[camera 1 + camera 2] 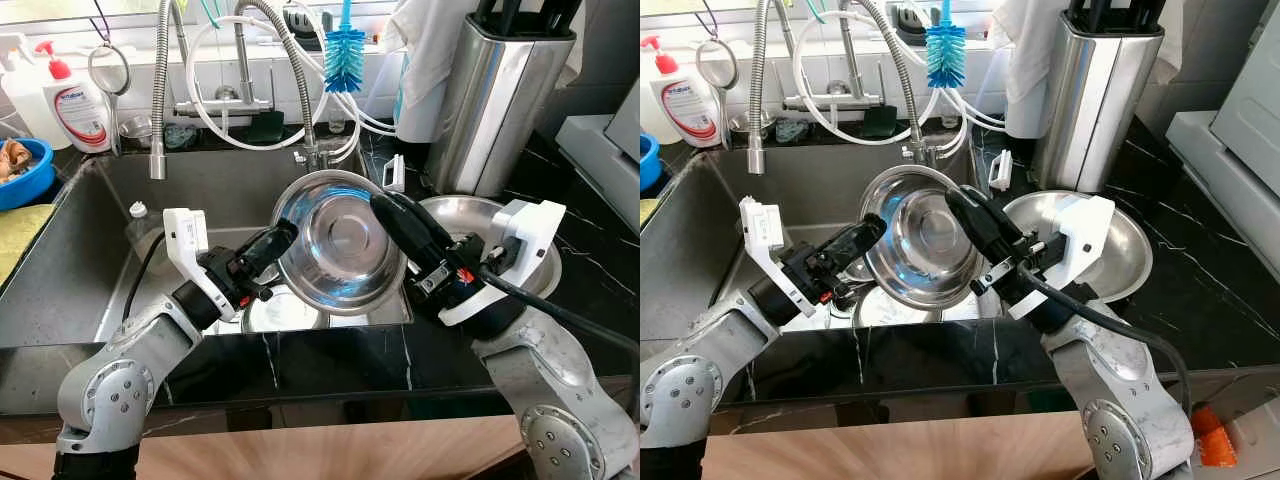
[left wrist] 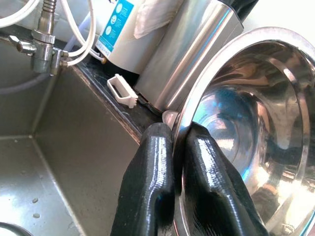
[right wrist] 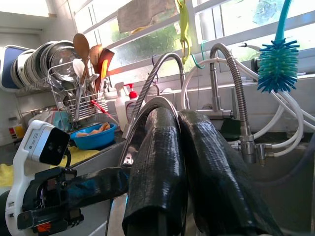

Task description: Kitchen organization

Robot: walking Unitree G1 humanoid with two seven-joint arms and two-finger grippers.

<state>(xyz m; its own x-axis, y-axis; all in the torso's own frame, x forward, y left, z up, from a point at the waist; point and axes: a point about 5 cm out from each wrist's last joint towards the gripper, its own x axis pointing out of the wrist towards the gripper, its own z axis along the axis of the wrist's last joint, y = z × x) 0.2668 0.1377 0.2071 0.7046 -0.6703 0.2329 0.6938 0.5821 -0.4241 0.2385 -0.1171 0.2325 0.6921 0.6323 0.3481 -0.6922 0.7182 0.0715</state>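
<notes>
A shiny steel bowl (image 1: 340,245) hangs tilted over the sink (image 1: 70,270), its hollow facing me. My left gripper (image 1: 281,238) is shut on the bowl's left rim; in the left wrist view its fingers (image 2: 157,187) pinch the thin edge of the bowl (image 2: 256,128). My right gripper (image 1: 388,210) is shut on the bowl's right rim, its fingers (image 3: 162,172) clamped over the edge. A second steel bowl (image 1: 545,265) rests on the black counter to the right, behind the right wrist.
Below the held bowl more steel dishes (image 1: 285,312) lie in the sink. A spring faucet (image 1: 290,60) and blue bottle brush (image 1: 345,55) hang behind. A steel knife block (image 1: 505,95) stands at right, a soap bottle (image 1: 75,105) and blue bowl (image 1: 25,170) at left.
</notes>
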